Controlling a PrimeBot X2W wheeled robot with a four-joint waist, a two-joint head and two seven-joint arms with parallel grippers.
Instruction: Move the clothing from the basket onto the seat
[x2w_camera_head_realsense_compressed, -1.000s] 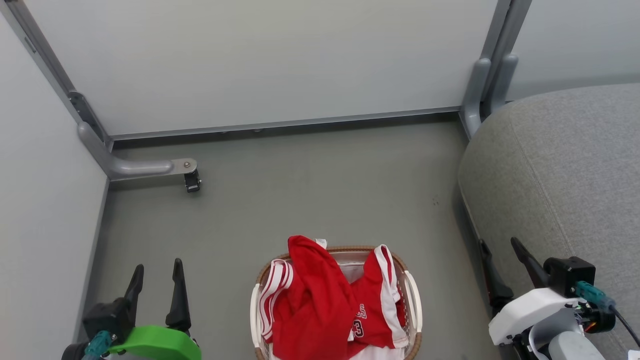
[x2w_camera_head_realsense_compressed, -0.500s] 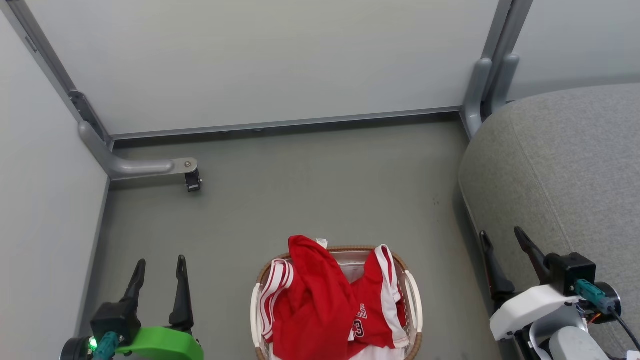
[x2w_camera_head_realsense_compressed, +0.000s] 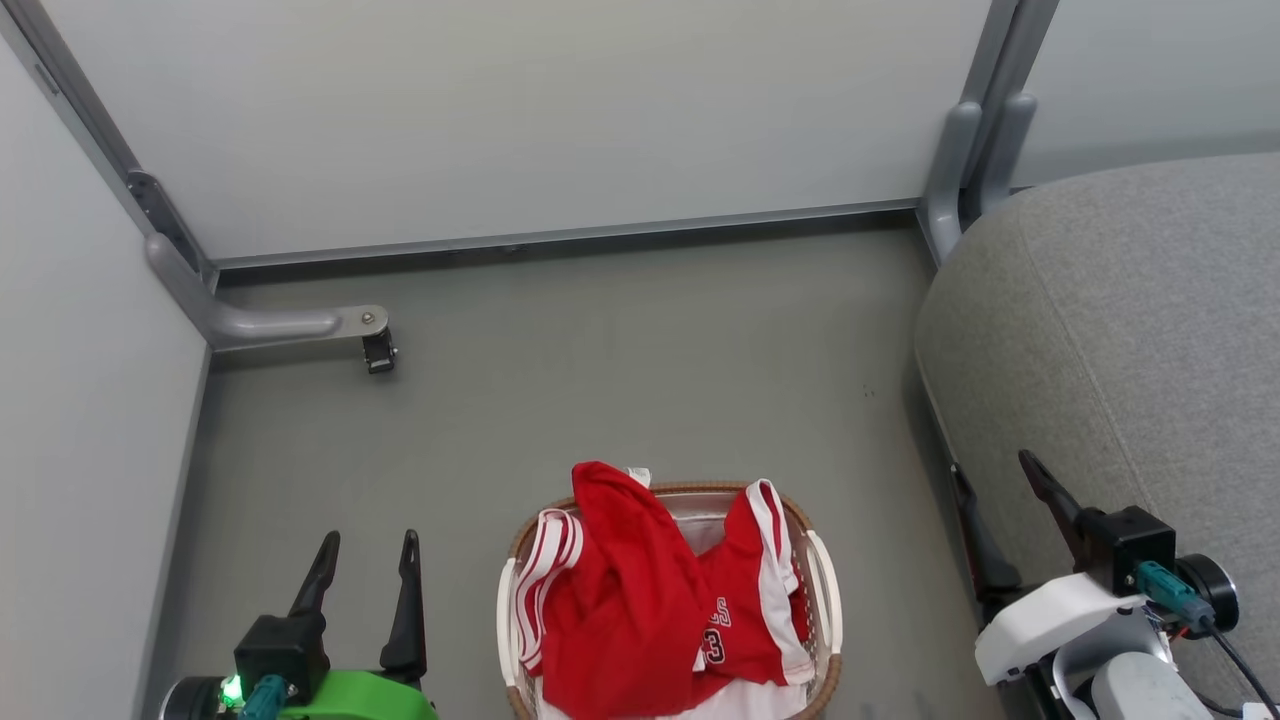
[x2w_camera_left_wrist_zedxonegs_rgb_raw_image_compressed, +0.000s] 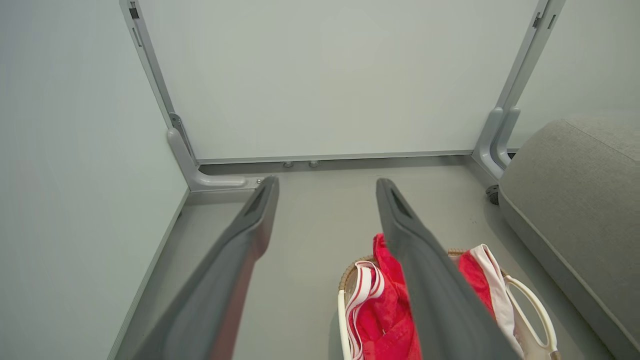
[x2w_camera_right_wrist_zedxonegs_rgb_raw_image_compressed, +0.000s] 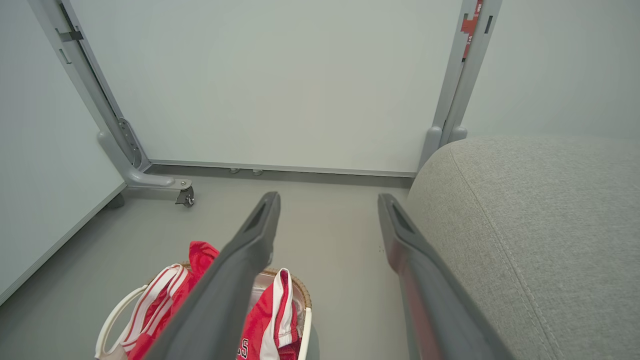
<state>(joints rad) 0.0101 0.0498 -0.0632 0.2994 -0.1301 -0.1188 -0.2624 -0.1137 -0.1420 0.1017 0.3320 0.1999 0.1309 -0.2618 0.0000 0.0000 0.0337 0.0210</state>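
The task is judged not yet begun: all of the soft red clothing (x2w_camera_head_realsense_compressed: 640, 590), a plain red top lying beside red sportswear with white stripes and printed lettering, is found heaped in the oval white perforated plastic basket with a brown woven-look rim (x2w_camera_head_realsense_compressed: 829, 600), and part of it is draped over that rim. No garment is seen on the visible part of the large grey woven-fabric seat with rounded edges and a stitched seam (x2w_camera_head_realsense_compressed: 1120, 330), which stands to the right of the basket, apart from it across a strip of smooth grey floor (x2w_camera_head_realsense_compressed: 620, 370). The left gripper (x2w_camera_head_realsense_compressed: 369, 542) is noted to the left of the basket, above the floor, its two long dark fingers spread apart and nothing between them. The right gripper (x2w_camera_head_realsense_compressed: 993, 465) is noted at the seat's edge, its fingers likewise parted and empty. Every garment remains to be lifted and transferred; the cloth is judged limp and likely to trail when raised.
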